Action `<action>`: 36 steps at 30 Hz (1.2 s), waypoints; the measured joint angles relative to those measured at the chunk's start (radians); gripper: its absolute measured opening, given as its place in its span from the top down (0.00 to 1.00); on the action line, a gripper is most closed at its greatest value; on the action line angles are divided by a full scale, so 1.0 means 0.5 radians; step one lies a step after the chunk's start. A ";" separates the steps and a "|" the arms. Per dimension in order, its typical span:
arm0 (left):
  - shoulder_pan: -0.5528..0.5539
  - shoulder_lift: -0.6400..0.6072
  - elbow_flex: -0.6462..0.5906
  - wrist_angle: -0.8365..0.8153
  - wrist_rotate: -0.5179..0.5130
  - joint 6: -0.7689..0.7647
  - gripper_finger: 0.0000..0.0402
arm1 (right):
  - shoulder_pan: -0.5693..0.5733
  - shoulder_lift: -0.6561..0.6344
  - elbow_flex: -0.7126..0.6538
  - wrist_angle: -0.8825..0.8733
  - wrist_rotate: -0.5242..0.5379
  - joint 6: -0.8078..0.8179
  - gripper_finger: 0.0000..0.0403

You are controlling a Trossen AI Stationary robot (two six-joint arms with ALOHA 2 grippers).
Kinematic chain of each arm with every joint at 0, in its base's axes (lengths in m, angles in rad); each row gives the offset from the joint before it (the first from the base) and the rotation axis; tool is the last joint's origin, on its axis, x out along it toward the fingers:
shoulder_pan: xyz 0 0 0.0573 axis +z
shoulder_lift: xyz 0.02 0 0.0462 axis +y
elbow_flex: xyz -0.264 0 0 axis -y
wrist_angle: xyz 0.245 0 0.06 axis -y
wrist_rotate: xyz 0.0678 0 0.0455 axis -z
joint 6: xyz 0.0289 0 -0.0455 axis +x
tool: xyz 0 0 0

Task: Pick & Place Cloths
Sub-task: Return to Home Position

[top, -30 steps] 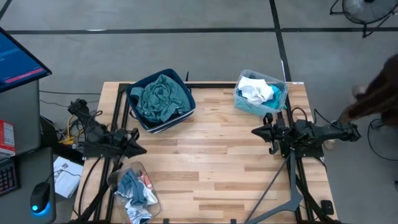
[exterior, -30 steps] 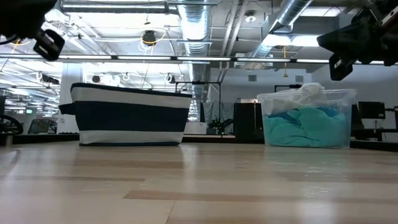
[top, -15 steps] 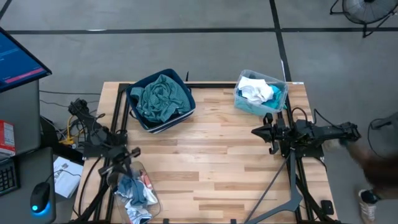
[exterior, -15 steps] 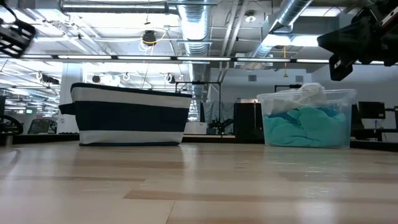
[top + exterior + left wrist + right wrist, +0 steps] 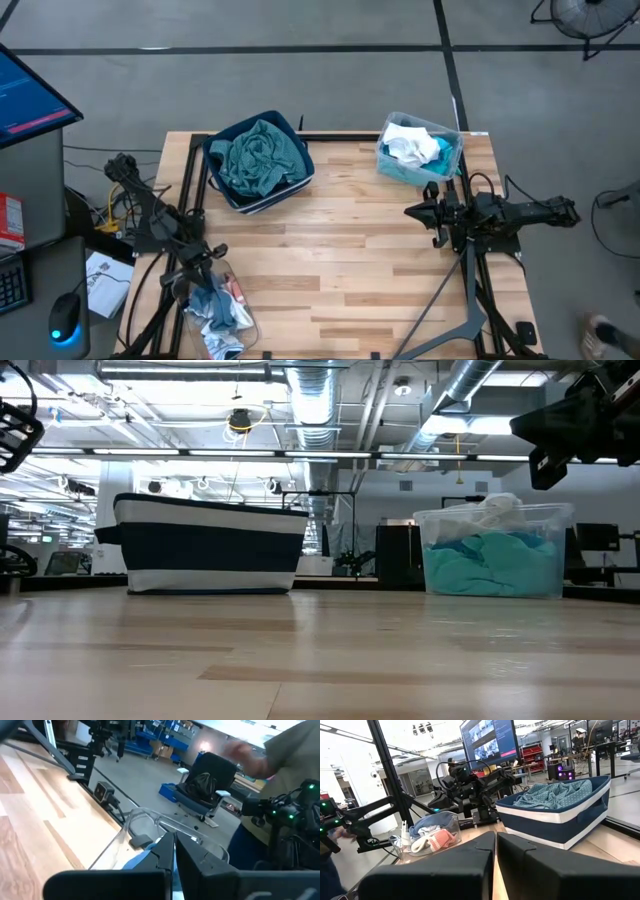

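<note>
From above, every cloth in sight is in a container. The teal-green dotted cloth [image 5: 258,158] fills the dark blue bin [image 5: 275,198] at the far left of the worktop [image 5: 350,270]. A white cloth [image 5: 410,146] lies on a turquoise top [image 5: 398,170] in the clear tub [image 5: 455,150] at the far right. Blue and coral socks [image 5: 216,306] sit in the second clear tub [image 5: 188,285] at the near left corner. No garment lies on the bare boards. The left claw [image 5: 212,252] hangs just over that near tub, its arm angled across the corner. The right claw [image 5: 410,211] points inward from the right edge, its arm stretched out level.

The low view shows the striped bin wall and the far tub standing well apart on the boards. Both arms are raised at the picture's upper corners.

The left wrist view shows the left claw's fingers pressed together with nothing between them. The near tub's rim and a scrap of blue cloth lie just beyond. A person [image 5: 295,755] stands past the worktop's edge.

The right wrist view shows the right claw pinched closed and empty too, facing the bin, the sock tub and the other arm.

I judge that the sorting is finished and the step in hand is the return to rest. The right arm looks parked. The left one looks short of a matching pose, but the next move calls for leaving it where it is over the near tub, claw kept closed.
</note>
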 joint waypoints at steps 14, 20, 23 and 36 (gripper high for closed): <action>0.000 0.094 0.000 0.039 -0.002 0.005 1.00 | 0.000 0.000 -0.001 0.000 0.000 0.000 0.96; 0.000 0.096 0.000 0.045 -0.011 0.005 1.00 | 0.000 0.000 -0.002 0.000 0.000 0.000 0.96; 0.000 0.096 0.000 0.046 -0.011 0.005 1.00 | 0.000 0.000 -0.002 0.000 0.000 0.000 0.95; 0.000 0.096 0.000 0.058 -0.010 0.005 1.00 | 0.000 0.000 -0.002 0.000 0.000 0.000 0.96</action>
